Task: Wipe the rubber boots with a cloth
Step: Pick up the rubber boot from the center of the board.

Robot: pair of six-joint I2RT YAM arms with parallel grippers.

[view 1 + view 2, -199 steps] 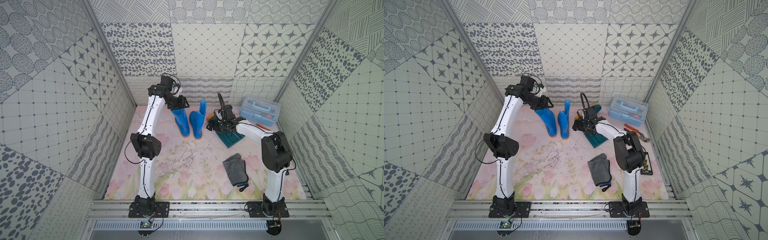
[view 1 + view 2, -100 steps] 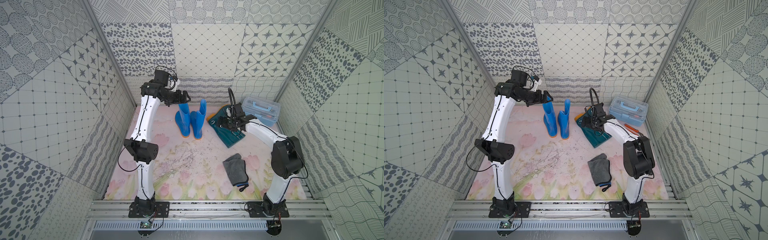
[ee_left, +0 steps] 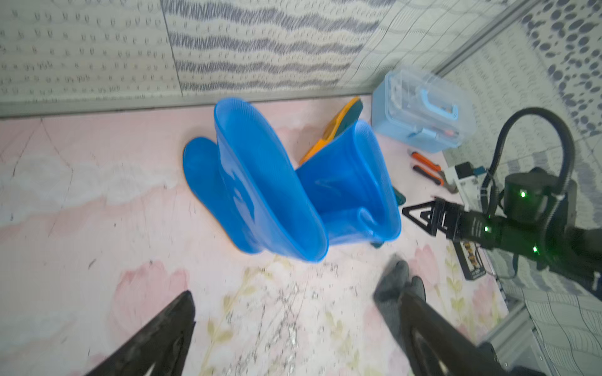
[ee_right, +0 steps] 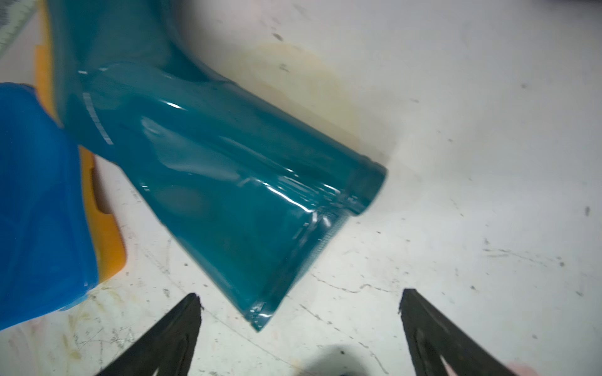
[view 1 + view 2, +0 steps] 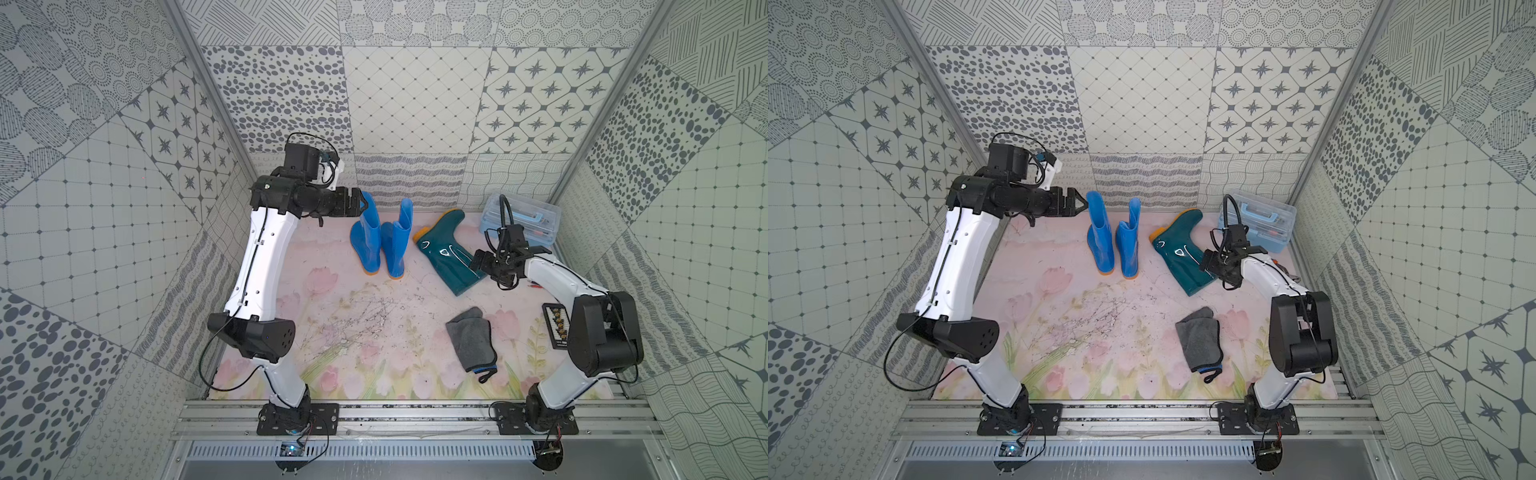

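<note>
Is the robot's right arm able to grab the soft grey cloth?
Probably yes. The dark grey microfibre cloth lies uncovered on that side with nothing across the way, and the right claw is open and empty.

Two blue boots point(image 3: 260, 188) are seen upright and touching on the desk point(image 3: 81, 201), an orange sole point(image 3: 335, 130) behind; a grey cloth point(image 3: 392, 276) is partly hidden by the spread left gripper point(image 3: 297, 294).

Three boots point(image 5: 392, 249); one cloth point(image 5: 471, 338) — one toolbox point(image 5: 536, 218).
</note>
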